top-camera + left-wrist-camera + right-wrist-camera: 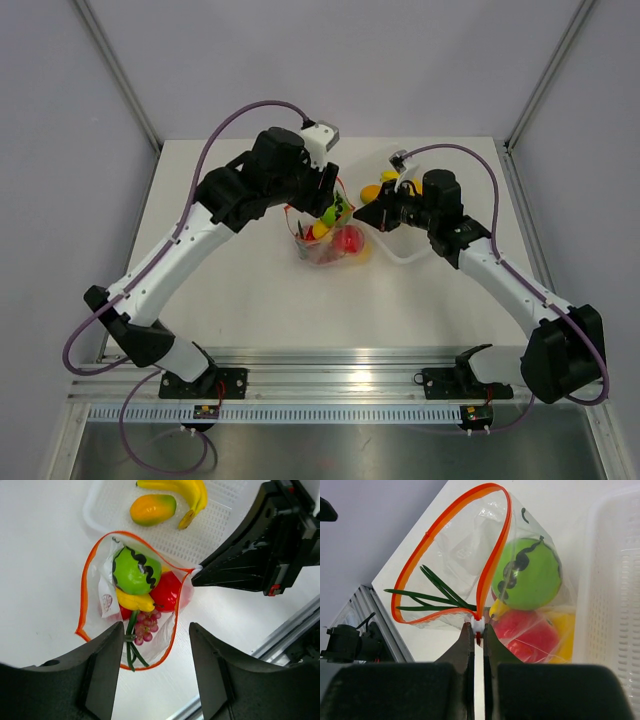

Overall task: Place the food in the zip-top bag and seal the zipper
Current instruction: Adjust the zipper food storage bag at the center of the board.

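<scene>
Left wrist view shows us our left gripper (156,632) spread open above the bag (100,570), a green fruit (132,572) inside, on the table (40,555) beside the tray (220,520); our right gripper (476,629) pinches its zipper (501,545)

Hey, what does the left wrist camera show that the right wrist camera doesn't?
Only left wrist: the banana and mango in the tray, and purple grapes in the zip-top bag. Only right wrist: a close-up of the right gripper shut on the zipper at its white end tab. Both: that open bag, the green round fruit, red fruit, green stalks.
</scene>
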You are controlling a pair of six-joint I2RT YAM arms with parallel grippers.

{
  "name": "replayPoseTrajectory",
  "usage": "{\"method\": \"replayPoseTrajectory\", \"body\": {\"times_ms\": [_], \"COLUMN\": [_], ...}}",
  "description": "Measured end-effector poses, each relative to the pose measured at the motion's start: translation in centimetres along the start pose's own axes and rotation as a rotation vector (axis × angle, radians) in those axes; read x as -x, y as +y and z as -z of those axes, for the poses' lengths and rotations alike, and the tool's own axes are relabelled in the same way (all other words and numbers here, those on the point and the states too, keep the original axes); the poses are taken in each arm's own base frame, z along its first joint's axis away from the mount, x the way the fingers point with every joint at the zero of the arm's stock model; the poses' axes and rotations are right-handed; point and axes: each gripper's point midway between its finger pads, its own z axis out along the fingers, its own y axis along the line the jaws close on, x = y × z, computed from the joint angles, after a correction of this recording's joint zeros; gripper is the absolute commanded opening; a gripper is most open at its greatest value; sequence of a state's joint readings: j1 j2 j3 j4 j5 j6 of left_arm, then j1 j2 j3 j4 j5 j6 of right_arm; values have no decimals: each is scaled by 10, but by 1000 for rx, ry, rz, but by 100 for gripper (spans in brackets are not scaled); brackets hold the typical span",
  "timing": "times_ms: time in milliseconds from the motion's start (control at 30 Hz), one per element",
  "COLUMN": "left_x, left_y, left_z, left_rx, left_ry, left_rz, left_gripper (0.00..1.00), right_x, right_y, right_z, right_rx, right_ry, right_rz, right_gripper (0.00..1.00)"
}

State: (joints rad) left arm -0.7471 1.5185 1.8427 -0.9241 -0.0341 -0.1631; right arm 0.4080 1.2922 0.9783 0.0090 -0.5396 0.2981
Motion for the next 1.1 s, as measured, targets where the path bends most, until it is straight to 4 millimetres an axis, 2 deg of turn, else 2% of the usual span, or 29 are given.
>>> {"method": "replayPoseTrajectory", "body": {"times_ms": [233,367,567,633,667,800,833,900,933,1000,1100], "left_x": [-6,-9,-32,-39,-43,-51,-52,-53,-54,-59,-70], "left_y": [-9,-20,-37,-38,-38,-37,-37,-36,-36,-36,-31], "left_z": [-21,-35,-60,-68,-71,-82,-84,-85,-86,-88,-90], "left_rx": [-68,-137,-213,-221,-223,-223,-223,-224,-229,-248,-285], "left_ry": [0,8,82,105,119,146,150,154,156,165,175], "left_rz": [-248,-358,-413,-413,-412,-406,-403,-398,-395,-383,-341], "left_gripper": [57,63,64,60,57,15,0,0,0,0,0], "right_x": [-1,0,0,1,3,8,8,8,10,13,24], "right_y": [0,2,1,2,2,5,5,5,5,6,10], "right_z": [7,11,11,12,12,13,14,16,17,21,31], "right_rx": [-13,-13,-14,-14,-13,-10,-11,-17,-25,-35,-51], "right_ry": [21,21,21,21,18,9,8,10,6,-8,-46], "right_rz": [60,88,102,105,107,117,120,123,128,147,189], "right_gripper": [0,0,0,0,0,1,13,39,55,61,62]}}
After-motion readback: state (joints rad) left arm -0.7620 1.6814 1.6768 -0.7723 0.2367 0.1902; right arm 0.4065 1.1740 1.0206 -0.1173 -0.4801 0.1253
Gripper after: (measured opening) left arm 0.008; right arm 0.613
